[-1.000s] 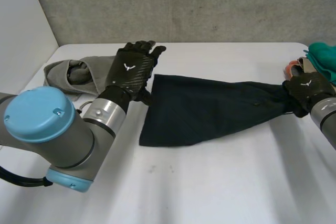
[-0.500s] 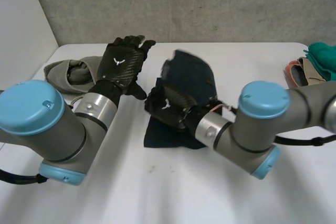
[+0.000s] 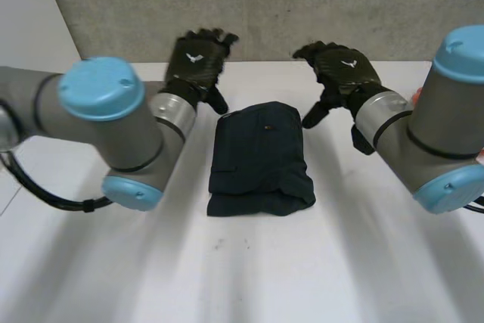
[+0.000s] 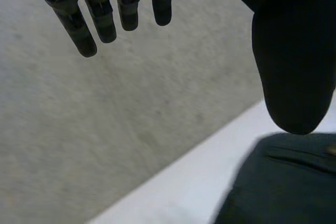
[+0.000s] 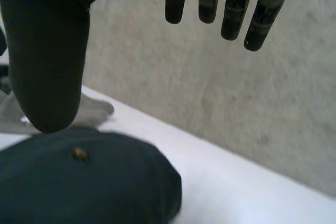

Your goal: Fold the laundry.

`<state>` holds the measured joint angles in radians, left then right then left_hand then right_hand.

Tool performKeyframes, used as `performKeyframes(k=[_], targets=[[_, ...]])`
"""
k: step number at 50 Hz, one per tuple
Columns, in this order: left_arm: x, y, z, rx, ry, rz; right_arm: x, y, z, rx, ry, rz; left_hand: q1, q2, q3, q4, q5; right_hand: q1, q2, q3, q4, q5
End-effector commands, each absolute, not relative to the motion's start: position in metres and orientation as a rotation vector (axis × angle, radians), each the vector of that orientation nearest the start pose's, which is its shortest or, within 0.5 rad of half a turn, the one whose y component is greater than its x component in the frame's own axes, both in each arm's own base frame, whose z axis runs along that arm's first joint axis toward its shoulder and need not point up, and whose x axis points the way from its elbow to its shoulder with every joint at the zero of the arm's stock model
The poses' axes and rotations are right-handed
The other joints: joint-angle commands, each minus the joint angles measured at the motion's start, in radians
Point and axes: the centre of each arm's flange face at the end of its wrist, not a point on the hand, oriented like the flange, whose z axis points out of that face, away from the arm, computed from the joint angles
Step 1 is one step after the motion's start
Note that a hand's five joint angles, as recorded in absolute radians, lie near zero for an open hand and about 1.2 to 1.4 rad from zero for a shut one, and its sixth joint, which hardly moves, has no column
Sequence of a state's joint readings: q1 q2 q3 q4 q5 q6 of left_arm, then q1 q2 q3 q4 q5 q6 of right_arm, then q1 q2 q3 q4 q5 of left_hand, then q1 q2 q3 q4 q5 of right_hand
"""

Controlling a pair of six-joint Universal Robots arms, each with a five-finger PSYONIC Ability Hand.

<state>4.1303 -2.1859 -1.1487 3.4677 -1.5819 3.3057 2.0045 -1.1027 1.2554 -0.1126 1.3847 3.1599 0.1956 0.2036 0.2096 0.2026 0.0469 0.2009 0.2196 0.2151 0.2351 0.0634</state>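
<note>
Head view: folded dark garment (image 3: 261, 158) runs lengthwise toward the wall (image 3: 265, 5), flanked by released left hand (image 3: 195, 62) and right hand (image 3: 340, 73).

The dark garment (image 3: 259, 158), stretched wide a second ago, now lies folded in a compact stack (a small button (image 3: 266, 127) on top). The right hand (image 3: 340, 69) has let it go and hovers by its far corner with relaxed fingers; the left hand (image 3: 198, 54) has risen, fingers straight.
</note>
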Motion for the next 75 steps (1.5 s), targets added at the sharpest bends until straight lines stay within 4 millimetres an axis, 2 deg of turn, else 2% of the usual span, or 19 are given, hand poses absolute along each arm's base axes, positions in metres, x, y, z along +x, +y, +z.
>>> performKeyframes(k=[1,9,15,20,24,33,38,40,46,47,51,54,55,58,59,62,64,69,75], targets=[[-0.383,-0.299,0.190,0.965,2.342,-2.358,0.305,-0.323,0.223,-0.619,2.087,-1.664,-0.014,-0.022,-0.028,-0.021,-0.040,-0.026,-0.045,-0.041,-0.061,-0.063],[-0.380,-0.296,0.159,1.041,2.455,-2.137,0.320,-0.326,0.189,-0.695,2.146,-1.455,0.000,-0.008,-0.014,-0.007,-0.026,-0.026,-0.045,-0.041,-0.061,-0.063],[-0.376,-0.292,0.137,1.154,2.456,-1.968,0.322,-0.331,0.174,-0.719,2.171,-1.419,0.000,-0.008,-0.014,-0.007,-0.026,-0.026,-0.045,-0.041,-0.061,-0.063],[-0.374,-0.293,0.122,1.239,2.378,-1.877,0.325,-0.334,0.155,-0.838,2.200,-1.426,0.000,-0.008,-0.014,-0.007,-0.026,-0.026,-0.045,-0.041,-0.061,-0.063],[-0.373,-0.296,0.119,1.230,2.332,-1.852,0.323,-0.338,0.141,-0.912,2.253,-1.461,0.000,-0.008,-0.014,-0.007,-0.026,-0.026,-0.045,-0.041,-0.061,-0.063],[-0.373,-0.297,0.122,1.233,2.309,-1.860,0.322,-0.343,0.127,-1.054,2.289,-1.518,-0.003,-0.011,-0.017,-0.010,-0.028,-0.026,-0.045,-0.041,-0.061,-0.063],[-0.375,-0.297,0.133,1.226,2.290,-1.903,0.322,-0.342,0.134,-1.065,2.273,-1.536,-0.006,-0.014,-0.020,-0.013,-0.031,-0.026,-0.045,-0.041,-0.061,-0.063],[-0.376,-0.297,0.148,1.206,2.272,-1.951,0.322,-0.342,0.144,-1.062,2.255,-1.566,-0.008,-0.016,-0.022,-0.016,-0.034,-0.026,-0.045,-0.041,-0.061,-0.063],[-0.374,-0.292,0.196,1.146,2.217,-2.089,0.319,-0.336,0.204,-1.024,2.119,-1.780,-0.011,-0.019,-0.025,-0.018,-0.037,-0.026,-0.045,-0.041,-0.061,-0.063],[-0.372,-0.289,0.212,1.126,2.210,-2.135,0.318,-0.333,0.219,-1.011,2.064,-1.858,-0.011,-0.019,-0.025,-0.018,-0.037,-0.026,-0.045,-0.041,-0.061,-0.063],[-0.367,-0.278,0.239,1.137,2.239,-2.232,0.310,-0.319,0.254,-0.976,1.924,-2.059,-0.009,-0.016,-0.022,-0.016,-0.034,-0.026,-0.045,-0.041,-0.061,-0.063],[-0.365,-0.266,0.254,1.203,2.274,-2.294,0.304,-0.307,0.258,-0.999,1.887,-2.119,-0.003,-0.011,-0.017,-0.010,-0.028,-0.026,-0.045,-0.041,-0.061,-0.063],[-0.361,-0.257,0.265,1.257,2.303,-2.339,0.301,-0.298,0.256,-1.025,1.892,-2.125,0.000,-0.008,-0.014,-0.007,-0.026,-0.026,-0.045,-0.041,-0.061,-0.063],[-0.352,-0.246,0.275,1.330,2.382,-2.363,0.301,-0.281,0.242,-1.086,1.925,-2.073,0.000,-0.008,-0.014,-0.007,-0.026,-0.026,-0.045,-0.041,-0.061,-0.063],[-0.344,-0.242,0.279,1.365,2.436,-2.365,0.307,-0.265,0.229,-1.143,1.933,-2.014,0.003,-0.005,-0.011,-0.004,-0.023,-0.026,-0.045,-0.041,-0.061,-0.063],[-0.336,-0.236,0.282,1.422,2.514,-2.362,0.317,-0.234,0.203,-1.233,1.936,-1.891,0.003,-0.005,-0.011,-0.004,-0.023,-0.026,-0.045,-0.041,-0.061,-0.063],[-0.330,-0.230,0.283,1.474,2.574,-2.350,0.319,-0.224,0.193,-1.252,1.943,-1.849,0.003,-0.005,-0.011,-0.004,-0.023,-0.026,-0.045,-0.041,-0.061,-0.063],[-0.324,-0.218,0.288,1.546,2.594,-2.355,0.322,-0.221,0.161,-1.250,1.959,-1.853,0.003,-0.005,-0.011,-0.004,-0.023,-0.026,-0.045,-0.041,-0.061,-0.063],[-0.322,-0.218,0.290,1.532,2.586,-2.366,0.332,-0.230,0.130,-1.250,1.930,-1.910,0.000,-0.008,-0.014,-0.007,-0.026,-0.026,-0.045,-0.041,-0.061,-0.063]])
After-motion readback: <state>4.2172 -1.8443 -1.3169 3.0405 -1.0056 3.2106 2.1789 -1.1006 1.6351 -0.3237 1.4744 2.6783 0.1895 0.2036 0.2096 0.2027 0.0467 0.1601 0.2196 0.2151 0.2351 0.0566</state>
